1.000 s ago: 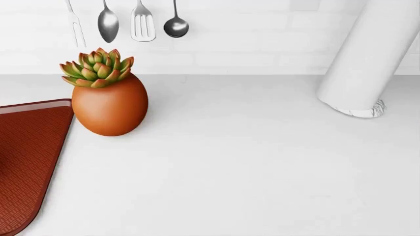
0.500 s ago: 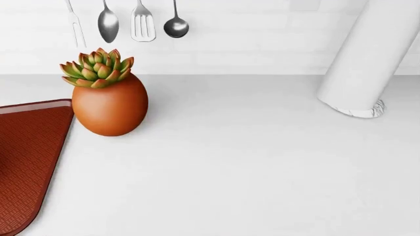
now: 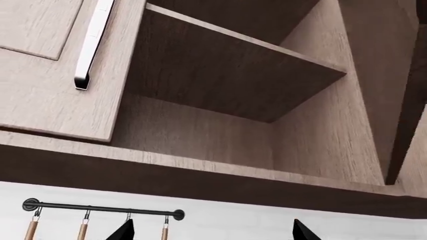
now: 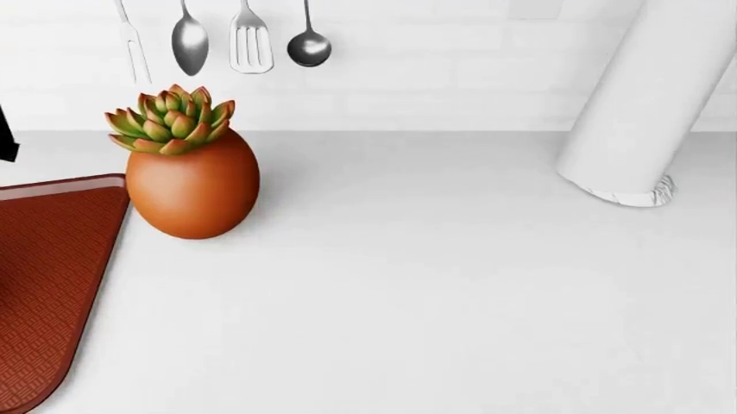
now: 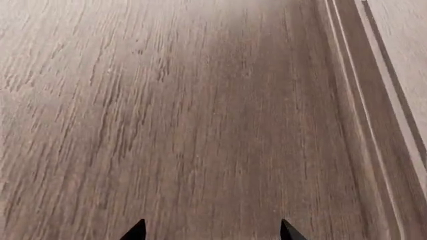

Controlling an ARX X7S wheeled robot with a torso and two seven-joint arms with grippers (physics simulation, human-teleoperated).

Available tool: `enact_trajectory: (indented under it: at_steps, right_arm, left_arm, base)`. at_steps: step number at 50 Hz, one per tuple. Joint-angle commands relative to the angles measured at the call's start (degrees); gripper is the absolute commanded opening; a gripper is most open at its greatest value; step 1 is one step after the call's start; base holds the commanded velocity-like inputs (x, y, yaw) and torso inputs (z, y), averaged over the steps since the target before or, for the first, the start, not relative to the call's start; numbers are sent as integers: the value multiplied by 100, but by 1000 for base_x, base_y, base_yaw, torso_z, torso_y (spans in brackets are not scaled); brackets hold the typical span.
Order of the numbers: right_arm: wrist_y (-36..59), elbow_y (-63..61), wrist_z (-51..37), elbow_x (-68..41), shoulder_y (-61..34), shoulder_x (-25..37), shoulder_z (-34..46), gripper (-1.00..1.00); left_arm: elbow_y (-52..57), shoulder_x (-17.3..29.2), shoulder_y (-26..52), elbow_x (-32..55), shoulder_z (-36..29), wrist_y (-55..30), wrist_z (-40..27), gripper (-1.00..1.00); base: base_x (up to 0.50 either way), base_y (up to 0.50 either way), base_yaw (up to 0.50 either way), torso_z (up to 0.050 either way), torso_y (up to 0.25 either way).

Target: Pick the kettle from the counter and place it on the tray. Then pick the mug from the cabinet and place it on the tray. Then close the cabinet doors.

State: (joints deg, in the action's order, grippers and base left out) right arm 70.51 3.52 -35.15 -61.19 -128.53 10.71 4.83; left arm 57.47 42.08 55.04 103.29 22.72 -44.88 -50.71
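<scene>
Across the head view, wide white counter, bare over most of its span. At its left edge, one corner of the dark-red tray, diamond-textured, low rim showing, nothing resting on the visible part. Just beside that corner, apparently touching the rim, round orange plant pot holding a green, red-tipped succulent. Above, against the white tiled wall, four hanging utensils: fork, spoon, slotted spatula, ladle. At upper right, thick white paper-towel-like roll rising out of the picture. At the far left edge, a small black sliver, too little to identify. No kettle or mug visible in any view.

From the left wrist view, looking up into the open wooden cabinet: bare shelf with nothing seen on it from this low angle, one door swung open with a long chrome handle. Below the cabinet, black rail with wooden-handled tools hanging. Left gripper spread wide, only two black fingertips showing, nothing between them.

From the right wrist view, close wood-grain panel filling the picture, grooved moulding along one side. Right gripper likewise parted, two black fingertips showing, nothing held; contact with the panel not discernible.
</scene>
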Motion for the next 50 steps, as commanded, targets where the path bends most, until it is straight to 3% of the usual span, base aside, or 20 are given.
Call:
enact_trajectory:
  at_steps: [1, 37, 45, 50]
  right_arm:
    - [-800, 1016, 973, 441, 424, -380, 406, 100]
    - [-2103, 2637, 2484, 3125, 1058, -581, 4445, 100]
    - [-2277, 3121, 2530, 3238, 1122, -695, 4590, 100]
    - [-2256, 2934, 2393, 2973, 987, -637, 4157, 100]
  left_arm:
    - [1, -30, -225, -63, 198, -36, 147, 100]
    - [24, -264, -1007, -345, 902, -195, 698, 100]
    - [23, -348, -1175, -449, 1033, -250, 844, 100]
    - [12, -396, -1231, -500, 1066, -271, 892, 100]
  base:
    - [0, 0, 0, 0, 0]
    - [1, 0, 0, 0, 0]
    - [6, 0, 2, 0, 0]
    - [8, 0, 6, 0, 0]
